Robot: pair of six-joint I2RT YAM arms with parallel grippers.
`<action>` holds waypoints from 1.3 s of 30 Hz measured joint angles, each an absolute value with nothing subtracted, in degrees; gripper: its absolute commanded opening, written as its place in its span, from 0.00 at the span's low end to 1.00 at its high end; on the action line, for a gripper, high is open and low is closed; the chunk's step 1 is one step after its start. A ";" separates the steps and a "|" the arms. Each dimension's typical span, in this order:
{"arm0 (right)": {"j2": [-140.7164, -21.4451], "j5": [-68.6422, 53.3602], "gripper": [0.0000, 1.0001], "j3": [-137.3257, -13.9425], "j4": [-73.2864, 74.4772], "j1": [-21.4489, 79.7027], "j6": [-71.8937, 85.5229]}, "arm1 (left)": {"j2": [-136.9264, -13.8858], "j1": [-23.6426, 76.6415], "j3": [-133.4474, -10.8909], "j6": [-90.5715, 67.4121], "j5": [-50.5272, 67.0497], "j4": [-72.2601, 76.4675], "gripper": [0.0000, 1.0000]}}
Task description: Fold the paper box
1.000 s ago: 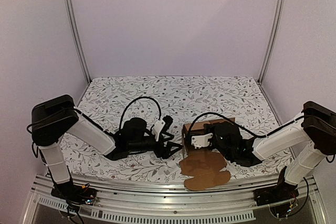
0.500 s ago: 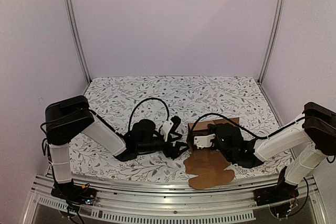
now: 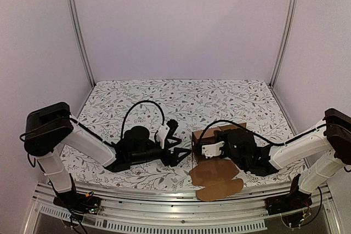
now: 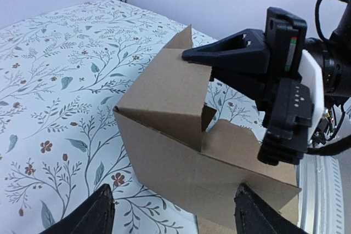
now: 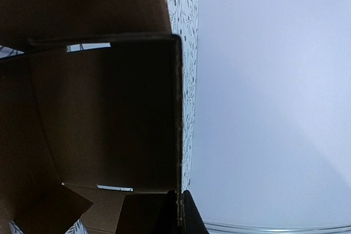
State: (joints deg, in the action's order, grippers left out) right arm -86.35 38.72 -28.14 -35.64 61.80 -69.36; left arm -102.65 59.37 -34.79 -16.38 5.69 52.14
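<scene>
Paper box (image 3: 208, 135): plain brown cardboard, half raised. It stands near the front middle of the surface, between the two hands, with its top open and one pointed corner flap sticking up.
Rounded flaps (image 3: 216, 179): still flat on the surface, spreading from the foot of the box toward the near edge.
Box walls: in the left wrist view two walls meet at a sharp corner. The top edge of the nearer wall is straight.
Right hand (image 5: 179, 215): pressed together on the top edge of one upright wall, with the cardboard pinched between its fingers.
Left hand (image 4: 175, 212): spread wide, held above the surface just left of the box. Its two dark fingers (image 4: 90, 217) flank the lower corner, and I cannot tell whether they touch it.
In the way: seen from above, the right wrist and its white plate cover the right side of the box. In the right wrist view, dark cardboard fills the left half.
Surface (image 3: 164, 97): white cloth printed with leafy twigs and small flowers.
Around: a black cable (image 3: 145, 102) loops above the left arm. A metal rail (image 3: 164, 204) runs along the near edge, pale walls (image 3: 181, 20) stand behind, and slim metal posts (image 3: 77, 26) rise at the back corners.
</scene>
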 measured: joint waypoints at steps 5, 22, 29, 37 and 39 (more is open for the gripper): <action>-87.26 39.07 0.00 -29.26 -34.98 61.82 -69.08 | -99.29 63.26 -33.69 -17.56 1.41 49.76 0.69; -90.52 42.85 0.00 -31.92 -34.72 61.82 -66.83 | -96.62 71.46 -36.25 -20.88 -23.59 36.45 0.35; -90.52 43.64 0.04 -32.62 -34.09 61.82 -66.37 | -100.14 71.22 -39.46 -21.04 -30.30 35.05 0.00; -88.03 40.29 0.54 -35.68 -19.25 61.87 -60.93 | -103.57 70.85 -41.50 -19.97 -34.09 35.20 0.00; -84.84 37.95 0.55 -37.36 -12.40 61.87 -58.33 | -103.63 70.81 -41.54 -19.29 -34.81 35.27 0.00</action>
